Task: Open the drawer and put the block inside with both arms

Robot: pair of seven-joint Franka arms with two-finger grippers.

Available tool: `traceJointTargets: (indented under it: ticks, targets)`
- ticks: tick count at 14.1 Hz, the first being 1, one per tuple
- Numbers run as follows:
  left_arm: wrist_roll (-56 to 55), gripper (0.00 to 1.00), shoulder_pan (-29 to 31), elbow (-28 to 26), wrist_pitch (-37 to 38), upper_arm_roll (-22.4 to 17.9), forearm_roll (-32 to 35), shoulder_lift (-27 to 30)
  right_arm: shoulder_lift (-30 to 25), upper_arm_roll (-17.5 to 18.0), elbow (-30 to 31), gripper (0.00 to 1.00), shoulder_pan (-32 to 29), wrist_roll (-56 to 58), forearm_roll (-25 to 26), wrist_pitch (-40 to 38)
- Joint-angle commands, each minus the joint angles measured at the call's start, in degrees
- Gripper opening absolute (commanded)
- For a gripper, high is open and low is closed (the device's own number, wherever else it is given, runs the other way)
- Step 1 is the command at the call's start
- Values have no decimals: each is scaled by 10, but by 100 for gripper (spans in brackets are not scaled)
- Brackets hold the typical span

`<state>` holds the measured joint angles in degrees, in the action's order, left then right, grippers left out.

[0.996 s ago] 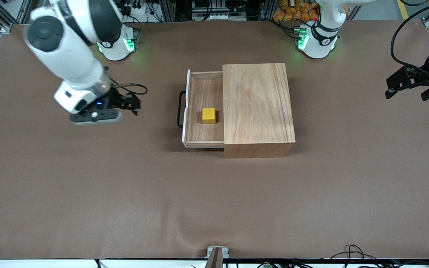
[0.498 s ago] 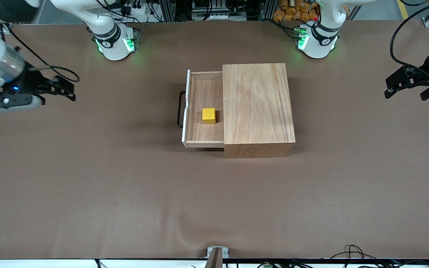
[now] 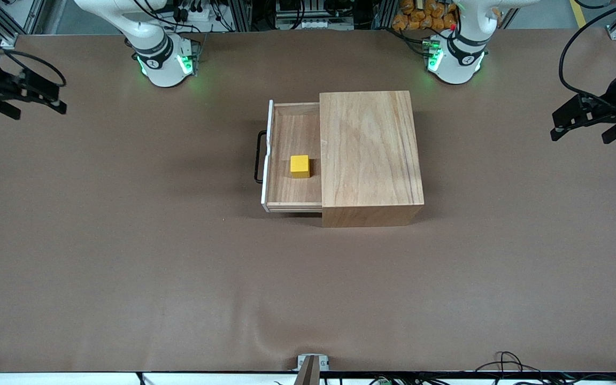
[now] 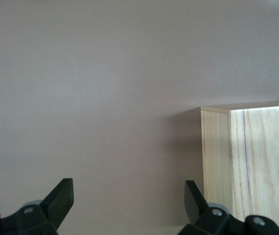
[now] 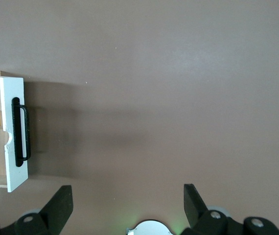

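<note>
The drawer [image 3: 293, 155] sits pulled out of the wooden box [image 3: 369, 155] near the centre of the front frame, a little above the middle. The yellow block [image 3: 300, 166] lies flat on the drawer's floor, close to the box's opening and apart from the white front panel. Judging by that, the task looks as good as done.

The right end effector [image 3: 35, 107] hangs at the upper edge region of the frame, at the right arm's end of the surface [image 3: 179, 267]. Its fingers are spread wide and it is empty. The left end effector [image 3: 580, 133] hangs at the left arm's end, level with the box, equally wide open and holding nothing. Both are well apart from the drawer.

Little can go wrong while the arms stay out there. The main risk is an arm sweeping low across the middle. It could catch the black handle [image 3: 259, 158] or the box, shift the box, or jolt the drawer so the block slides. Whether the block would clear the opening if the drawer were pushed in cannot be told.
</note>
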<state>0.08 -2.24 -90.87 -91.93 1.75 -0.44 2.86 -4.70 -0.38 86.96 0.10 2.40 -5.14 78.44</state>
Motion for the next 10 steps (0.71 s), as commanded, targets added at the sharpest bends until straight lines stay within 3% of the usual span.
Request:
traceJointTargets:
  ticks: [1, 10]
  targets:
    - [-10, 100, -4, 10, 11, 2, 12, -3, 4, 18, -19, 100, -30, -4, 4, -18]
    - [-10, 100, -6, 9, 18, 8, 11, -7, 4, 16, -19, 100, -18, -54, 16, -25]
